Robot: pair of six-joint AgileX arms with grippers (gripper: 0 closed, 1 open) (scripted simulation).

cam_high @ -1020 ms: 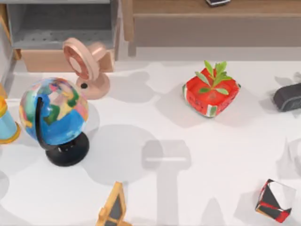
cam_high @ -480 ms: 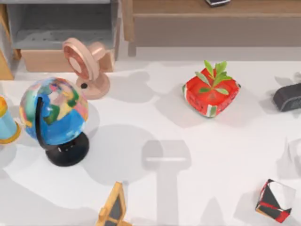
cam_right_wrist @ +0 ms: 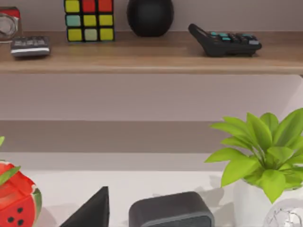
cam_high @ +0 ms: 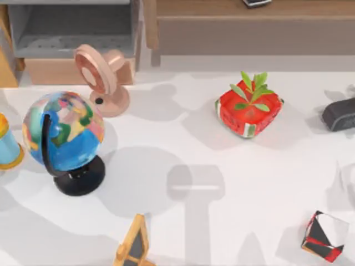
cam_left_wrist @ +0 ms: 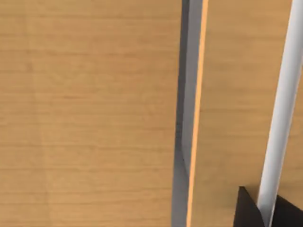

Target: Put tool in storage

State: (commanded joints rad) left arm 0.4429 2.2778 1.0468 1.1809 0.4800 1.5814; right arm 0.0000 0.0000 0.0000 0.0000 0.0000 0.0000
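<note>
The white surface (cam_high: 166, 111) lies bare, a thin pale sliver of it roughly in the middle and a little toward the near edge, showing between soft grey shadows. The globe (cam_high: 64, 130) stands well off to its left on a black foot, and the orange-framed triangle (cam_high: 133, 244) sits nearer, down at the front edge. A black-white-red cube (cam_high: 324, 235) rests far to the right at the front.

Farther back, a pink desk fan (cam_high: 102, 77) stands just behind the globe. A red watermelon-patterned pot (cam_high: 248, 108) with green leaves sits right of centre, and a dark box (cam_high: 339, 113) is at the right edge. At the back left is an open grey compartment (cam_high: 72, 30) framed in wood.

The left pincer (cam_left_wrist: 267, 215) is up close against pale wooden panels (cam_left_wrist: 94, 118) — what seems to be a white bar (cam_left_wrist: 284, 104) runs past its dark tips, and I cannot tell whether it is open or closed.

The right pincer (cam_right_wrist: 92, 210) hangs low over the surface, facing a wooden shelf (cam_right_wrist: 142, 54) that carries a coloured puzzle cube (cam_right_wrist: 90, 20), a black ball (cam_right_wrist: 150, 16) and a calculator (cam_right_wrist: 225, 40). A leafy potted plant (cam_right_wrist: 262, 151) stands near it — its state I cannot tell either.
</note>
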